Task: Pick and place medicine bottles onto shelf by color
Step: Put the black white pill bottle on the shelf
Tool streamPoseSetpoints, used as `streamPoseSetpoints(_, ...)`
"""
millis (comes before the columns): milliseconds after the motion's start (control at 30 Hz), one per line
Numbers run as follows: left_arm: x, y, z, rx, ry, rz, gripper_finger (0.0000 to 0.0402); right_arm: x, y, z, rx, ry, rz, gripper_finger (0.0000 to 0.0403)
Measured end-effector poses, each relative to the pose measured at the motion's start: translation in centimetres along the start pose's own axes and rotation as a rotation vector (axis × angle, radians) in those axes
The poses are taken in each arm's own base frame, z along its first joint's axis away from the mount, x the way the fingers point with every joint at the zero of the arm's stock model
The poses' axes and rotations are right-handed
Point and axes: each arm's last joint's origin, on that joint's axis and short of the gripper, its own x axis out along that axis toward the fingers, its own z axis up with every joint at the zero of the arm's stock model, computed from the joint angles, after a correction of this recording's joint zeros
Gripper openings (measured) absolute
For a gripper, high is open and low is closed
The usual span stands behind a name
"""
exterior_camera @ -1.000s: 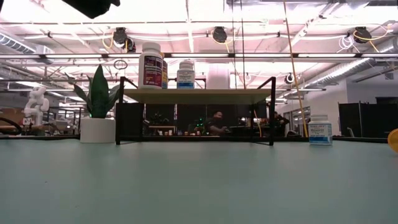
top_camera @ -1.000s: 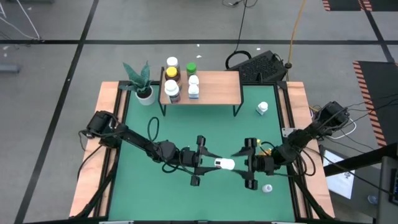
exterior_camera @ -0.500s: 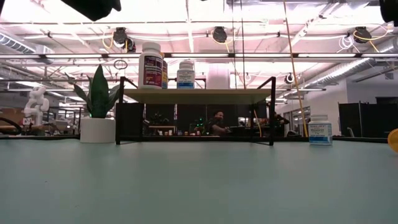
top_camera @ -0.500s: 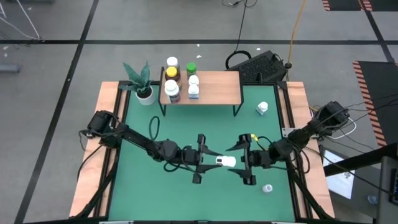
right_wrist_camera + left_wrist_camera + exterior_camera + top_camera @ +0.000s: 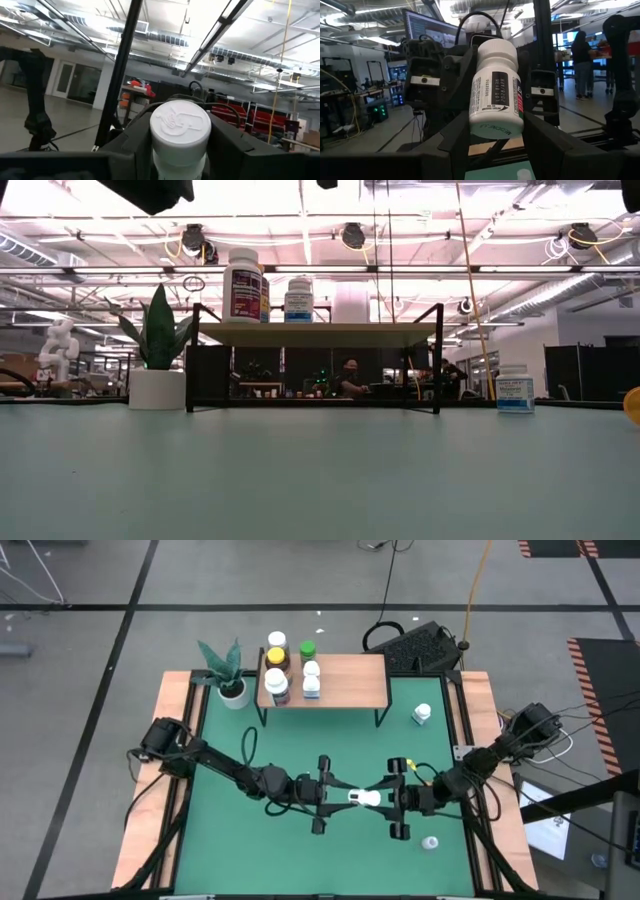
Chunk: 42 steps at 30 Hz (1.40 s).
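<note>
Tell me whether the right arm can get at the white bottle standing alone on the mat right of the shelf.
Probably not right now: the right gripper and left gripper meet at a white bottle mid-table. The lone bottle itself stands unobstructed beside the shelf.

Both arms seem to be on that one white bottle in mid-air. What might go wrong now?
The white bottle hangs between the left gripper and the right gripper. If one lets go too soon, it may drop onto the table. The shelf is already crowded at one end, so placing it there might topple the bottles standing there.
</note>
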Motion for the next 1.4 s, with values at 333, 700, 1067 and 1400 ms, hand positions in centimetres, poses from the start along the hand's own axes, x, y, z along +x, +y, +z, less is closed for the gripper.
streamPoseSetpoints(333, 0.1, 0.6, -0.8, -0.059, 0.077, 0.042, 0.0181, 0.0, -0.3, -0.3, 0.034, 0.078, -0.112, 0.0143)
streamPoseSetpoints(700, -0.3, 2.3, -3.7, -0.024, 0.358, 0.208, 0.0294, -0.5, -1.7, -0.2, 0.046, 0.284, -0.144, 0.0145)
streamPoseSetpoints(1067, -2.4, 2.3, -7.1, -0.088, 0.749, 0.267, 0.0306, -1.0, -4.4, -1.3, 0.188, 0.475, -0.082, 0.0147)
streamPoseSetpoints(1400, -3.6, 3.8, -8.5, -0.039, 0.929, 0.302, 0.0287, -0.1, -8.4, -2.6, 0.296, 0.47, -0.072, 0.0147)
